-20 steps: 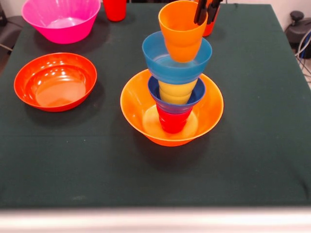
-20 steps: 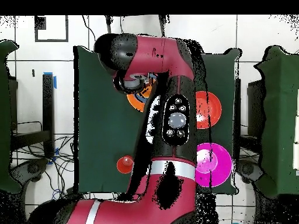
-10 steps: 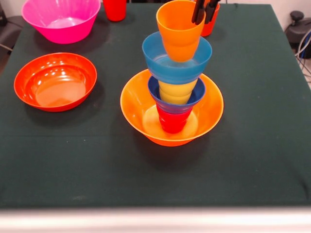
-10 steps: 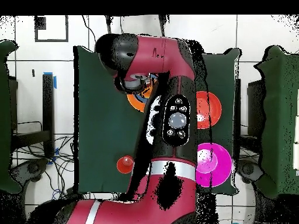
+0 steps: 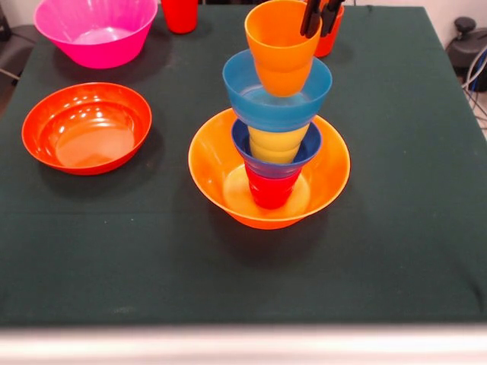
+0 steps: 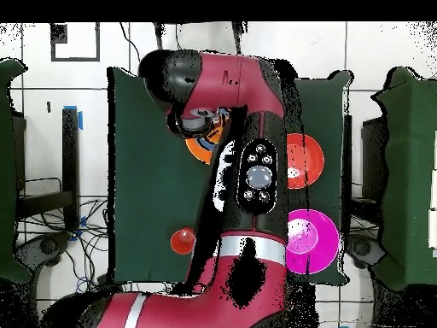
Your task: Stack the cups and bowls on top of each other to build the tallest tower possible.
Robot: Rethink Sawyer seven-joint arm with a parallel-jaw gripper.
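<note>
since a second ago, the gripper (image 5: 320,17) has been drawn slightly toward the picture's left, and the top orange cup (image 5: 281,47) has been shifted a little left with it. in the front view, the black fingers are seen close together at the cup's far rim, but whether the rim is pinched cannot be told. the tower (image 5: 272,129) is built from the yellow-orange bowl (image 5: 330,176), a red cup (image 5: 271,188), the dark blue bowl (image 5: 310,149), a yellow cup (image 5: 277,144), the light blue bowl (image 5: 243,95) and the orange cup. the orange-red bowl (image 5: 86,128) and pink bowl (image 5: 95,30) are set apart at left. in the overhead view, the tower is mostly hidden under the arm (image 6: 247,171); a lone red cup (image 6: 182,241) is seen.
</note>
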